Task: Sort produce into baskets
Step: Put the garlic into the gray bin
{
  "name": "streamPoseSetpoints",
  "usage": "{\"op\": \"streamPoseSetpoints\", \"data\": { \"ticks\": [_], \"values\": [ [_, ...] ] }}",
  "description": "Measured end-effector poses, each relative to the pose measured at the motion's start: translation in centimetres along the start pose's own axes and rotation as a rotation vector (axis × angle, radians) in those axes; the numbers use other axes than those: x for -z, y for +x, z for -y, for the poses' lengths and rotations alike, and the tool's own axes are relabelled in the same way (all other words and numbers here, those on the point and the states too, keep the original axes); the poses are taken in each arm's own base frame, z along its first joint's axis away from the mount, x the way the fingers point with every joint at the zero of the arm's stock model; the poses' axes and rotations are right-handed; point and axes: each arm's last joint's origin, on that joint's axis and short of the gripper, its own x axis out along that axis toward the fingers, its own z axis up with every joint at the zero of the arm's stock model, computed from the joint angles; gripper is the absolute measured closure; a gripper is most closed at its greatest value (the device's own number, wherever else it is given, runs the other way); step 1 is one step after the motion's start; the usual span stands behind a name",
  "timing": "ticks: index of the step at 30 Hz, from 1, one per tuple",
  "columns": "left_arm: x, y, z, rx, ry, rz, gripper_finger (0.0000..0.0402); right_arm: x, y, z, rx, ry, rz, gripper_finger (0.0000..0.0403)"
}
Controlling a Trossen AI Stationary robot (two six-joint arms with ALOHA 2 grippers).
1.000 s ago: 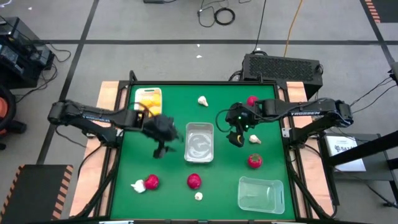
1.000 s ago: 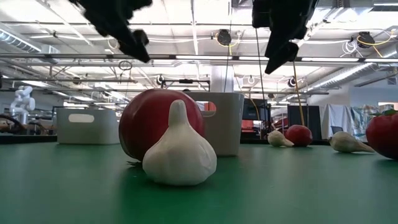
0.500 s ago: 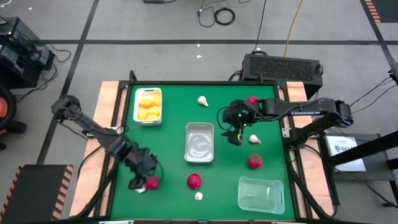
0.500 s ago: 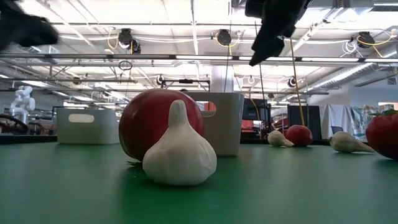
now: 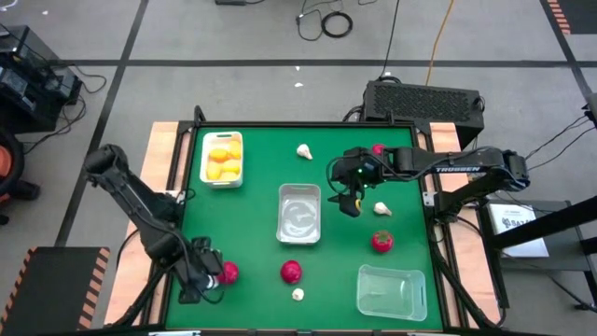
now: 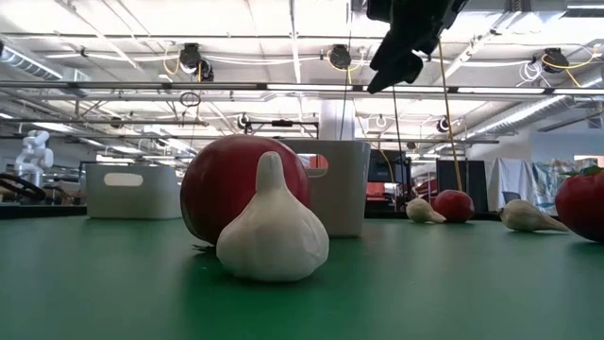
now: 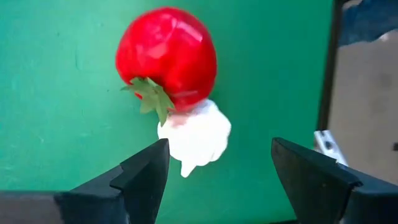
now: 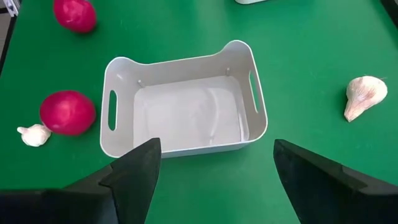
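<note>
My left gripper (image 5: 205,280) hangs open near the table's near left corner, pointing steeply down. Just ahead of its fingers, an off-white garlic bulb (image 7: 194,137) lies on the mat against a red tomato (image 7: 166,56). My right gripper (image 5: 349,202) hovers open above the mat, right of the empty middle basket (image 8: 183,109). The white basket (image 5: 222,157) at the far left holds yellow lemons. A clear basket (image 5: 390,291) stands at the near right. Neither gripper holds anything.
Loose on the green mat lie a garlic (image 5: 304,151) and a tomato (image 5: 377,149) at the far side, a garlic (image 5: 381,209) and a tomato (image 5: 381,242) at the right, and a tomato (image 5: 292,272) with a garlic (image 5: 298,295) near the front edge.
My left gripper has swung from beside the middle basket toward the table's near left corner, sinking and turning as it went. It now hangs open over the tomato and garlic there. My right gripper has tipped a little and kept its place. No produce has moved.
</note>
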Motion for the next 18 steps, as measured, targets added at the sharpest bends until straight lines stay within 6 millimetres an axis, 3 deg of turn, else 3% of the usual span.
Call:
{"op": "streamPoseSetpoints", "data": {
  "ticks": [10, 18],
  "values": [
    [-0.1, 2.7, -0.2, -0.123, -0.011, -0.113, 0.0114, 0.0, 0.0, 0.0, -0.001, 0.013, -0.001, 0.0101],
    [-0.3, 3.7, 0.1, -0.124, 0.009, -0.119, 0.0114, 0.0, 0.0, 0.0, -0.001, 0.015, -0.001, 0.0101]
  ]
}}
